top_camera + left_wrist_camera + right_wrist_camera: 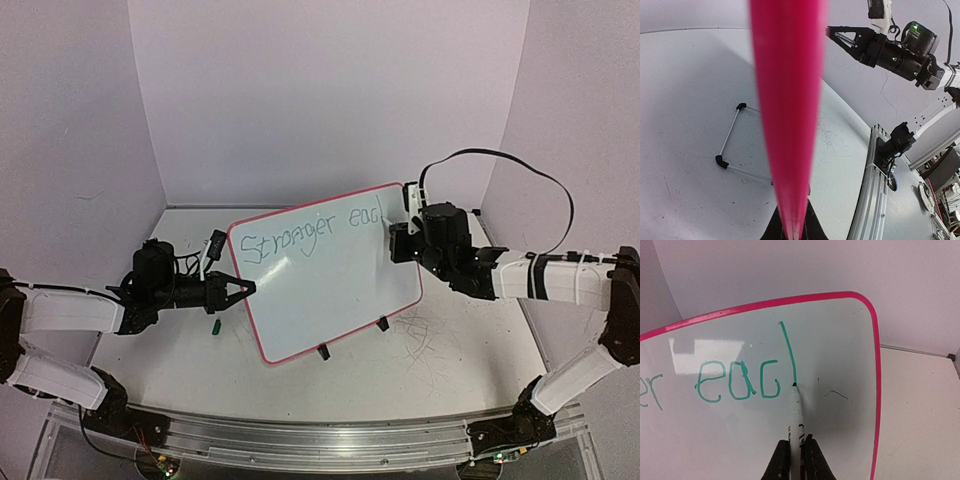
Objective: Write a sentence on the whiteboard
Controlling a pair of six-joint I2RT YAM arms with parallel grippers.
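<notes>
Pinching the whiteboard (pixel 330 290) by its left pink rim, the left gripper (pixel 245 289) was clamped tight, the board tilted up over the table (pixel 450 350). Opposite, the right gripper (pixel 796 449) squeezed a marker (pixel 796 415), its tip touching the board at the foot of a tall stroke. The sentence (pixel 310 237) read "Stronger eac".

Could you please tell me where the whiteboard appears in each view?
Top external: the whiteboard stands tilted at the centre.
Left wrist: edge-on, its pink rim runs down the middle.
Right wrist: its face fills the left and centre.
Shared landmark: the right pincer, shut on the marker at the board's right edge.
</notes>
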